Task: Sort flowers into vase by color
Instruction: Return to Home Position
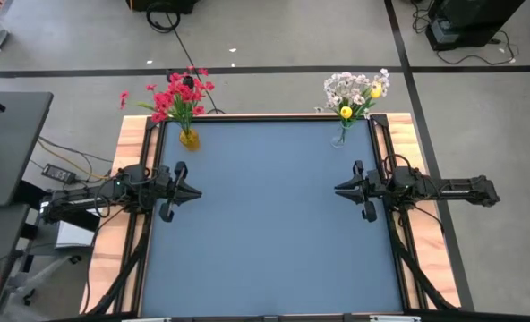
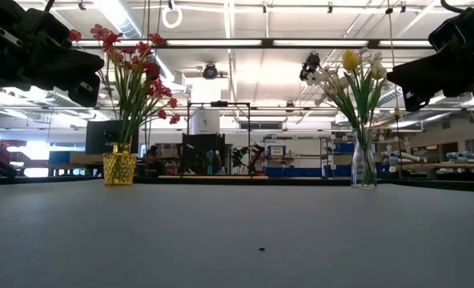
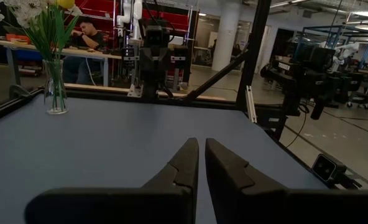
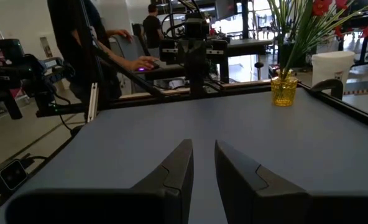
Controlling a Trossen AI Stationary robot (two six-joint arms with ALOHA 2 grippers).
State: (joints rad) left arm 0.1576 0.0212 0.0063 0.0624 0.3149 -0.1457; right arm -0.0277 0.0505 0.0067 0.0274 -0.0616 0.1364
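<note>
Finds, at the left, the left gripper (image 1: pixel 196 191) parked over the left edge of the table (image 1: pixel 274 241), clenched to a thin slit on nothing and pointing inward. Places the red flowers (image 1: pixel 177 97) upright in the yellow vase (image 1: pixel 189 139) at the far left corner, well apart from that gripper. Shows no loose stem on the blue top between the arms. Places the white and yellow flowers (image 1: pixel 354 91) in the clear vase (image 1: pixel 340 136) at the far right corner. Finds the right gripper (image 1: pixel 339 189) over the right edge, slightly open and empty, facing its twin across the table. Looks like the closing step, the settling of both arms at rest, with the sorting by colour judged done. Calls for little next: bringing the arms to their rest pose, empty-handed, and keeping well clear of the two vases.
</note>
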